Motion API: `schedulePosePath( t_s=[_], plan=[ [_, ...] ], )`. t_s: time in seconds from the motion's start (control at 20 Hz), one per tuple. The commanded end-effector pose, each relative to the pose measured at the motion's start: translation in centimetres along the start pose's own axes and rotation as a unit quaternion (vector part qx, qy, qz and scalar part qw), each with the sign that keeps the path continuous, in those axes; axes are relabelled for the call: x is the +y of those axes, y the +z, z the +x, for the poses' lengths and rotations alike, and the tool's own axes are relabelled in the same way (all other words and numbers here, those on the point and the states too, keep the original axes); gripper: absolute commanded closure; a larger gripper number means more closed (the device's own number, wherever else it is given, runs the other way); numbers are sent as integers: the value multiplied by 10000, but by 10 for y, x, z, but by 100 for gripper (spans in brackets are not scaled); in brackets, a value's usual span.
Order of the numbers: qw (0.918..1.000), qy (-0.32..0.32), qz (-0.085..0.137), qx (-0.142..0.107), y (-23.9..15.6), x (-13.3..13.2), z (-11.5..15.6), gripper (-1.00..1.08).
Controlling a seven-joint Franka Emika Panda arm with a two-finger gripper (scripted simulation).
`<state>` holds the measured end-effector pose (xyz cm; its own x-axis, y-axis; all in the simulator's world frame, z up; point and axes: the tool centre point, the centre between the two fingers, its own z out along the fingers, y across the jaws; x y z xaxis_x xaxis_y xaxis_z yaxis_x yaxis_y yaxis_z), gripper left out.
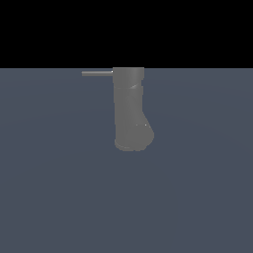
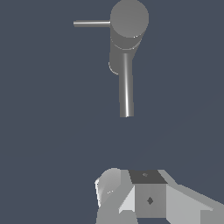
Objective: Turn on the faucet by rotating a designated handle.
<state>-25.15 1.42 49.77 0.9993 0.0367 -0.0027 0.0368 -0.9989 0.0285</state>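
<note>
Faucet (image 1: 129,111): matte grey upright cylinder, base bulging wider.
Handle (image 1: 97,73): thin straight rod, sticking sideways near top.
Fingers (image 2: 144,197): state cannot be told.

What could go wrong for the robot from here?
The handle is a very thin rod, so the claw might slip off or miss it. A second rod juts from the faucet; the claw could go for that one instead. The claw is apart from both, so its approach could knock the faucet body.
</note>
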Motion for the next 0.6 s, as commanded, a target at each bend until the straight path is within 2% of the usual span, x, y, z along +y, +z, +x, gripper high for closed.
schedulePosePath(
  t_s=[0.0,0.55],
  plan=[
    [10000,44,13,-3,0,0,2,108],
    [9976,673,177,-20,6,-6,35,108]
  ],
)
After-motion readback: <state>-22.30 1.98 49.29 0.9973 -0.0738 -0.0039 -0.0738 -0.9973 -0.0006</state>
